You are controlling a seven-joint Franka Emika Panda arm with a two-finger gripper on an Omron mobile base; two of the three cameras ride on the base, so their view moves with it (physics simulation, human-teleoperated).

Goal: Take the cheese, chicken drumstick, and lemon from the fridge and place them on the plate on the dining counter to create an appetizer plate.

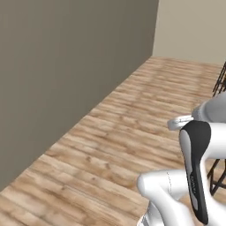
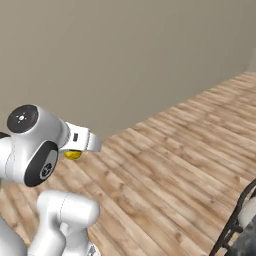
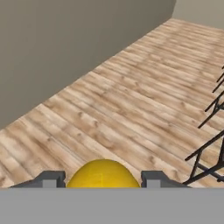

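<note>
- We count 1 lemon (image 3: pixel 103 174): bright yellow, round, sitting btwn the 2 dark fingertips (image 3: pixel 49 179) at the bottom of the hand view.
- Gripper (image 3: pixel 103 180): jaws clamped on the lemon, 1 tip on each side of it, both touching the yellow surface.
- Right base view: same lemon (image 2: pixel 73 155) shows as a small yellow bit just under the white hand, partly hidden by it; the gripper (image 2: pixel 75 152) itself is mostly covered by the hand there.
- The lemon is held up off the floor (image 3: pixel 131 100), w/ wood planks well below it.
- 1 floor: light brown wood planks, running from upper left to lower right in the hand view.
- Walls: 1 long plain grey-brown wall (image 1: pixel 66 75) on the left in the left base view, 1 paler wall (image 1: pixel 194 26) at the far end; they meet at a corner.
- Black metal frames (image 3: pixel 210 131) at the right edge of the hand view: thin legs and bars, at least 2 sets; can't tell exactly what they belong to. More of the black frame (image 2: pixel 235 225) at lower right of the right base view.
- Containers: we see 1 thing held, the lemon in the jaws; nothing else is carried.
- Writing: faint marks on the arm's dark cover in the left base view, too small to read.
</note>
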